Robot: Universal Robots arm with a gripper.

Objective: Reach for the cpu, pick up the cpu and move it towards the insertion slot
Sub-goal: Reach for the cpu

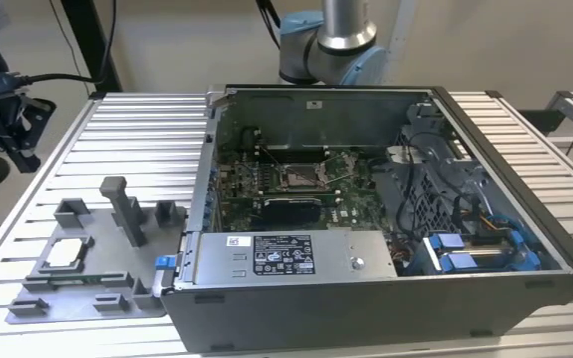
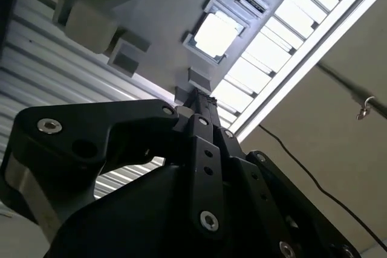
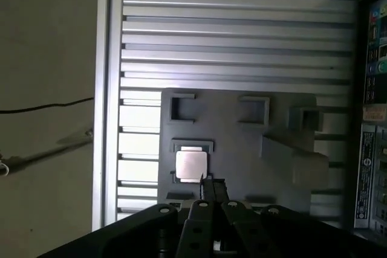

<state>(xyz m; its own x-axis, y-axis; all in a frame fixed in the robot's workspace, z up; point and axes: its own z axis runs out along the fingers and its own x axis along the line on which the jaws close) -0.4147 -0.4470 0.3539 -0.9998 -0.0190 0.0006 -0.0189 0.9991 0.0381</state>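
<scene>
The cpu (image 1: 65,253) is a small silvery-white square lying flat in a frame on the grey fixture plate (image 1: 87,309), at the exterior view's left. Both wrist views show the cpu (image 3: 190,164) (image 2: 216,33) below and just ahead of my gripper (image 3: 211,184) (image 2: 199,98). The gripper hangs above the plate, well apart from the chip, with its dark fingers drawn together and nothing between them. The insertion slot (image 1: 301,177), a square socket with a metal frame, sits in the green motherboard inside the open computer case (image 1: 495,142).
Grey blocks and a tall post (image 1: 127,212) stand on the fixture plate around the cpu. The ribbed metal table (image 1: 137,134) carries plate and case. The case's power supply (image 1: 286,253) and blue-clipped drive bay (image 1: 476,250) lie along its near side. The arm's base (image 1: 327,37) rises behind the case.
</scene>
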